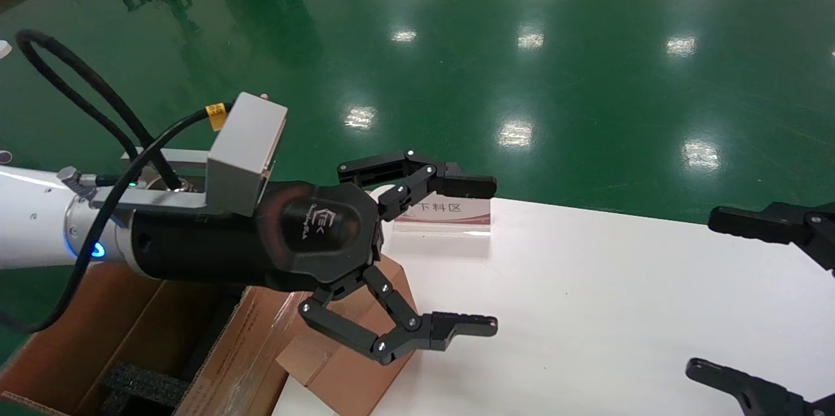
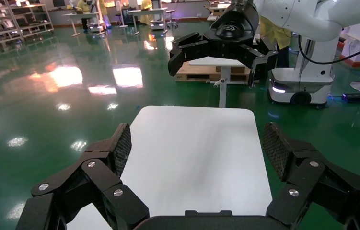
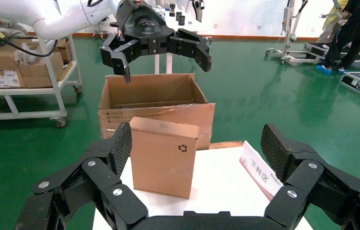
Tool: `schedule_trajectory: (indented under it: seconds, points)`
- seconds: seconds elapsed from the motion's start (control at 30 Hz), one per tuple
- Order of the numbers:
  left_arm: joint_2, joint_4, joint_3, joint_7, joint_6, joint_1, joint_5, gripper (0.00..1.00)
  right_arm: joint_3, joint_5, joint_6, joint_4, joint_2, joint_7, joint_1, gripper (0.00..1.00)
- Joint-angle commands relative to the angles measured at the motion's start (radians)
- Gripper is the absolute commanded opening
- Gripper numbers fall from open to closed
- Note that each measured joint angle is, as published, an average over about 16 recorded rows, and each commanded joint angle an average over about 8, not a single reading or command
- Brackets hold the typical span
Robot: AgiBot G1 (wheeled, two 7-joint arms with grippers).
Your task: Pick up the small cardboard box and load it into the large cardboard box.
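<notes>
Cardboard fills the lower left of my head view: the large cardboard box [image 1: 98, 331] stands on the green floor [image 1: 554, 77] against the table's left end, its top open, black foam [image 1: 140, 382] showing low inside, and its near part cut off by the edge of view. From my right wrist I see its side wrapped in glossy tape with small print I cannot read.

My left claw [image 1: 479, 256] hangs above that end of the table [image 1: 587, 312], spread wide and holding nothing. Its body and forearm cover much of the large box's rim and part of the small cardboard box [image 1: 352, 351], but in the head view much of the small box shows above and beneath the lower finger. The right wrist view gives it better: the small cardboard box [image 3: 164, 155] stands upright on the table's left end, just in front of the large box, with a recycling symbol [image 3: 182, 148] on the face turned toward my right claw. Whether the 2 boxes touch I cannot tell.

Just beyond the left claw, a clear sign stand [image 1: 443, 215] with a pink-edged card sits near the table's far edge; the upper finger hides part of its print.

My right claw [image 1: 717, 295] is at the right side of the table, well apart from the boxes, also wide open and empty, with its body cut off by the frame.
</notes>
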Motion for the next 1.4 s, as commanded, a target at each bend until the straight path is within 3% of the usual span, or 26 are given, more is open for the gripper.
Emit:
schedule_trajectory:
  seconds: [0.03,1.4]
  points:
    - [0.0,0.0,0.0,0.0,0.0,0.0,0.0,1.0,0.0,0.0,0.0,0.0,0.0,0.0,0.0,1.0]
    - [0.0,-0.001,0.0,0.0,0.0,0.0,0.0,1.0,0.0,0.0,0.0,0.0,0.0,0.0,0.0,1.0]
